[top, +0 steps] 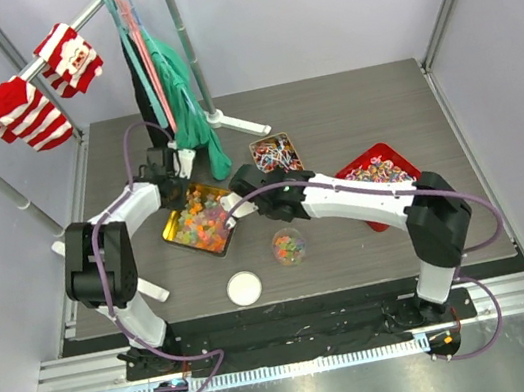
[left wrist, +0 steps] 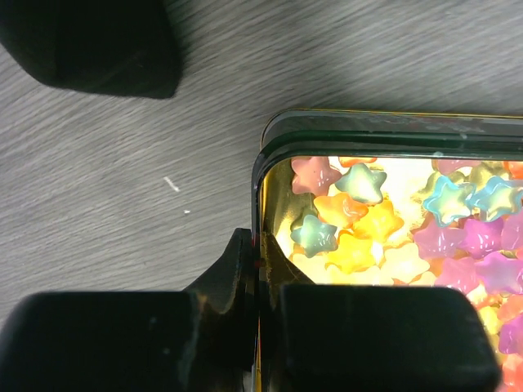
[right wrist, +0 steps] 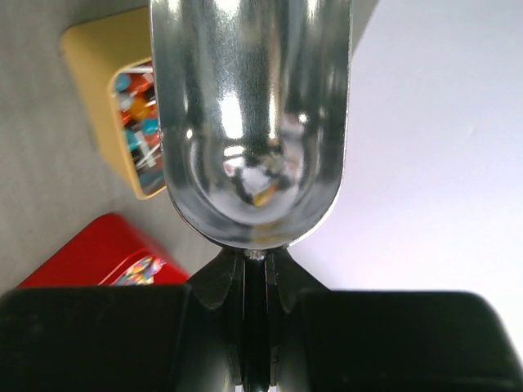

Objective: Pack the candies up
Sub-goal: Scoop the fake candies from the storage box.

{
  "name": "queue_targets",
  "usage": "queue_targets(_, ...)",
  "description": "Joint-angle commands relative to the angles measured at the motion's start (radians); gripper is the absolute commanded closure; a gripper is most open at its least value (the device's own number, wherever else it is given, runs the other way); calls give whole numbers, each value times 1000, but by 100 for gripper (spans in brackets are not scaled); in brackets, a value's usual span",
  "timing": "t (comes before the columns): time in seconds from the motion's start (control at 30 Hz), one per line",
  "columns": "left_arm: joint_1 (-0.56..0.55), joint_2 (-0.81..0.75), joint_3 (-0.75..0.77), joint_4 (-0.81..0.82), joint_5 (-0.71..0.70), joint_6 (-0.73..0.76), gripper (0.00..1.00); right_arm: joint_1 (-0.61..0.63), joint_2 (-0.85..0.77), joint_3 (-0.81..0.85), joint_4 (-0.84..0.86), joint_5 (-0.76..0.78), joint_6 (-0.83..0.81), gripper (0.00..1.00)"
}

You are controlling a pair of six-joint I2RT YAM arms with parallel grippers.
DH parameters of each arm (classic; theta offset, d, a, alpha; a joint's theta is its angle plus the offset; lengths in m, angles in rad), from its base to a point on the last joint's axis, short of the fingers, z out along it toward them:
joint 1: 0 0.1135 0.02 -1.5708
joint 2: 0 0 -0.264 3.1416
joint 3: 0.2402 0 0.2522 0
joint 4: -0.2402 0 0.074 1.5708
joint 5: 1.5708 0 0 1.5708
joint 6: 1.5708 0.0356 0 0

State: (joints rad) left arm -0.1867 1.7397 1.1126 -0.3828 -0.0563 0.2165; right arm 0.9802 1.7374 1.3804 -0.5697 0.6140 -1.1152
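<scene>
Glossy star-shaped candies (left wrist: 368, 229) fill a gold tin (top: 175, 234), and my left gripper (left wrist: 263, 261) is shut on that tin's rim (left wrist: 263, 175). From above, the left gripper (top: 176, 183) sits at the tin's far left corner. My right gripper (right wrist: 263, 265) is shut on the handle of the silver scoop (right wrist: 249, 122), whose bowl holds only reflections. In the top view the right gripper (top: 241, 204) hangs at the tin's right edge. A small clear jar (top: 289, 246) holding some candies stands in front of the tin.
A small yellow tin (top: 276, 153) of lollipops and a red tray (top: 379, 170) with more wrapped pieces lie at the back right. A white lid (top: 244, 288) lies near the front edge. A clothes rack (top: 157, 62) stands behind.
</scene>
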Motion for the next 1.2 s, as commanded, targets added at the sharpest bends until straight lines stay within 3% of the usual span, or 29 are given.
queue_targets(0.0, -36, -39, 38, 24, -68, 38, 100, 11, 60, 86, 182, 102, -144, 99)
queue_targets(0.3, -65, -42, 33, 32, -102, 55, 100, 66, 162, 105, 231, 136, -331, 99)
queue_targets(0.93, -65, -106, -19, 45, -54, 60, 100, 104, 352, 192, 306, 208, -552, 99)
queue_targets(1.1, -65, -111, -17, 47, -53, 57, 100, 107, 303, 147, 179, 145, -575, 99)
queue_targets(1.17, -66, -114, -19, 48, -54, 57, 100, 113, 301, 193, 38, 106, -540, 99)
